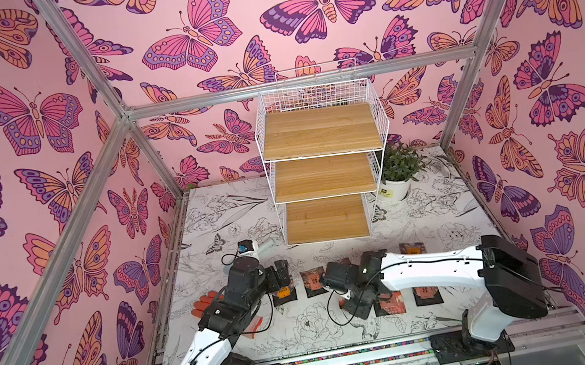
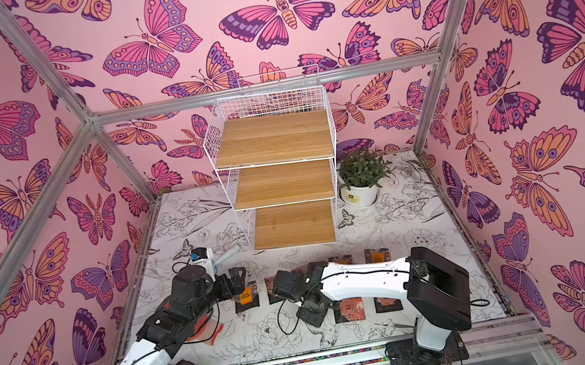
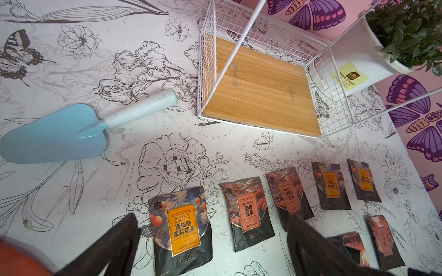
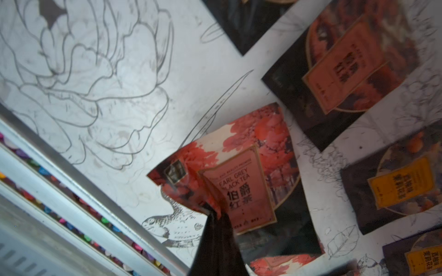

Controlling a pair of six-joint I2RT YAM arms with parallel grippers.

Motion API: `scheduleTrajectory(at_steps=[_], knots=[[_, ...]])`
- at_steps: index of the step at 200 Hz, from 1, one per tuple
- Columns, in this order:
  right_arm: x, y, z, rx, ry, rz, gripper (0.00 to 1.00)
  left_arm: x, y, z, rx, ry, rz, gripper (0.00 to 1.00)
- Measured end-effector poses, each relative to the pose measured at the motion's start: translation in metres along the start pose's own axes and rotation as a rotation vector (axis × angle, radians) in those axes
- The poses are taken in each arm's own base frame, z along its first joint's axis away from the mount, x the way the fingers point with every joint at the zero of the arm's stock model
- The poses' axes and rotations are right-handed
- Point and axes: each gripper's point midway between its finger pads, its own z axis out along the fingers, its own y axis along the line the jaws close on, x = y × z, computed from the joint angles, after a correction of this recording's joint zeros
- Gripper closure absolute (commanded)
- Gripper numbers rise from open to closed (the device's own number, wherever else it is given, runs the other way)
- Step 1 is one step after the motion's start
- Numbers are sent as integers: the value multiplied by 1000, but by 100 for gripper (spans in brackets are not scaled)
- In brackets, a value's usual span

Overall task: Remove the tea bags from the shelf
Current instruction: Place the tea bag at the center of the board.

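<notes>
Nearest you, at near right, your right gripper (image 4: 216, 212) is pinched closed on the edge of a red sachet (image 4: 241, 181) printed "EARL GREY BLACK TEA" above Chinese characters. It hangs tilted, low over the table (image 1: 232, 217); you cannot tell whether its far edge touches down yet. To finish this placement well, I'd judge you should lower it until it lies flat on a bare patch clear of its neighbours, then open and lift straight up so it does not drag. To the left, your left gripper (image 3: 212, 216) hovers with its fingers (image 3: 119, 239) spread wide and empty over an orange-labelled sachet (image 3: 183, 229) reading "FOOD AND BEAUTY PROMISE, GRAPEFRUIT JASMINE TEA"; leave that arm parked. The other tea bags (image 3: 331, 184) lie in rows across the near half of the table, among them a pink-labelled sachet (image 3: 248, 212) reading "BLACK TEA". Farther back, a blue trowel (image 3: 55, 133) lies left of the shelf (image 1: 318, 129), whose three boards show bare. At far right, the plant pot (image 1: 396, 188) carries a yellow label (image 3: 350, 75) too small to read.
</notes>
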Motion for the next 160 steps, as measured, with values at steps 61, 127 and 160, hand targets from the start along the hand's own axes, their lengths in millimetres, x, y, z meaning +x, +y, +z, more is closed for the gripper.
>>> scheduleTrajectory(at_steps=[61,127,160], knots=[[16,18,11,-42,65,-64,100,-2,-7,-2,-2,-10,21,1],[20,19,24,-40,110,-129,100,-3,-5,0,-20,-10,25,1],[19,19,30,-40,118,-154,100,-2,-6,0,-22,-7,28,1]])
